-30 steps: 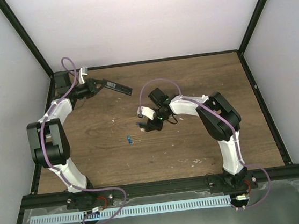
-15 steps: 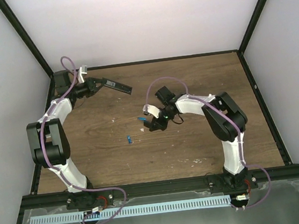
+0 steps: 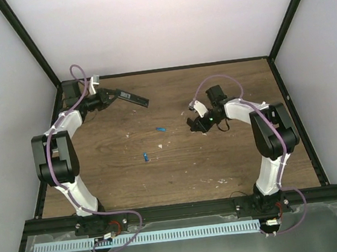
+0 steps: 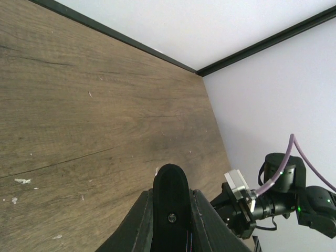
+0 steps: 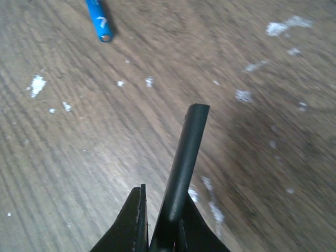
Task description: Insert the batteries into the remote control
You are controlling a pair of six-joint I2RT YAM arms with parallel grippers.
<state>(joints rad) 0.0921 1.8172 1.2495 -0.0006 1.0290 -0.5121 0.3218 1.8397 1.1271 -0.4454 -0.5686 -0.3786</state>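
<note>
Batteries (image 3: 161,128) on table (image 3: 233,155) between remote control (image 3: 130,97) in left tool (image 3: 114,95) and cover piece (image 5: 185,157) in right tool (image 3: 190,122)

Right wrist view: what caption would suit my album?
Two fingers pinch a thin black plastic strip; a small blue cylindrical battery lies on the brown wooden table.

Our left arm reaches toward 12 o'clock; our left gripper (image 3: 110,95) points to 3 o'clock, clamped on the remote control (image 3: 132,97). Our right forearm angles to 10 o'clock, our right gripper (image 3: 191,123) pinching a thin black cover piece (image 5: 186,152).
</note>
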